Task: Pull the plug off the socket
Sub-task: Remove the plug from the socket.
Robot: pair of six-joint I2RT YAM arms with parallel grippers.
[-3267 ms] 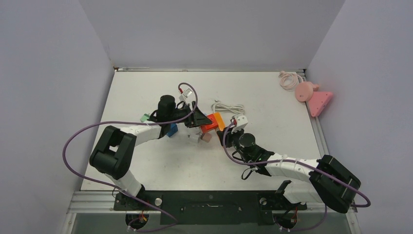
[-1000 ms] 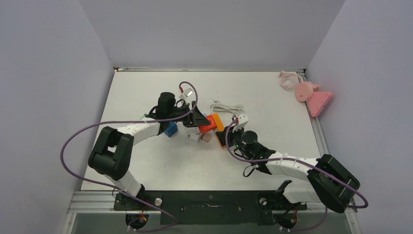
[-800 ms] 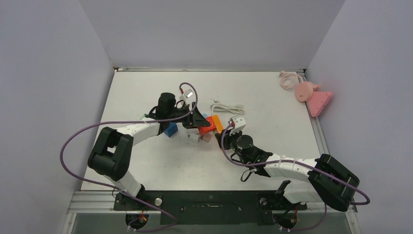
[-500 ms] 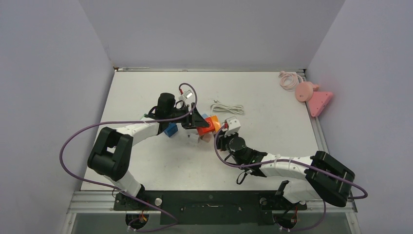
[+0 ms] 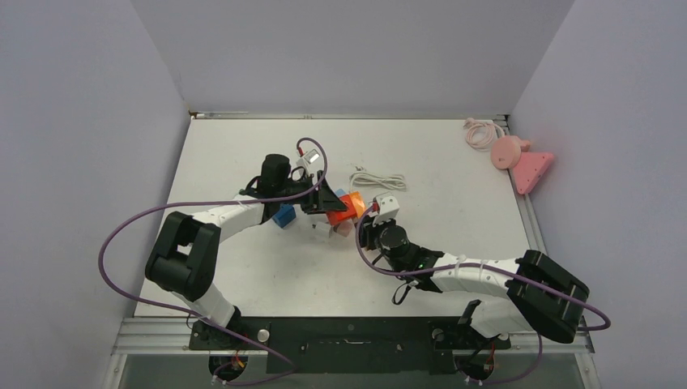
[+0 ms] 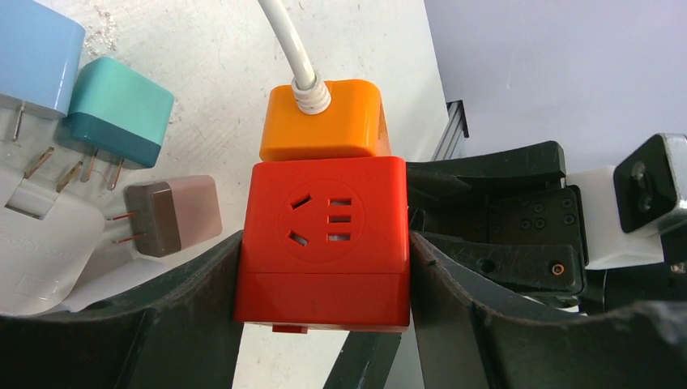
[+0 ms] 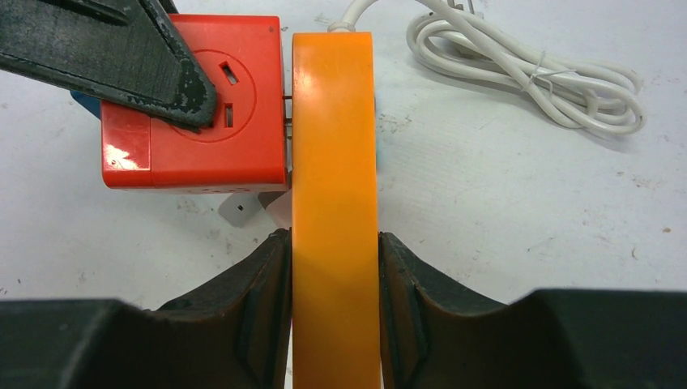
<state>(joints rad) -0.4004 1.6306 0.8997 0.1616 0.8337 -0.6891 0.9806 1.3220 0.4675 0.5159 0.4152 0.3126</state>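
Right claw [image 7: 334, 243] is clenched on orange plug [image 7: 334, 121]; left claw [image 6: 324, 251] grips red socket [image 6: 324, 215].

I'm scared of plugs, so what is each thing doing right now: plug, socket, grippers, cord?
orange plug: pulled partly out, prongs showing in the gap
red socket: held, one plug in it
left gripper: shut on red socket
right gripper: shut on orange plug
white cord: coiled up, tied

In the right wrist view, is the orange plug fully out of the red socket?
No, thin metal pins bridge the narrow gap between the orange plug and the red socket.
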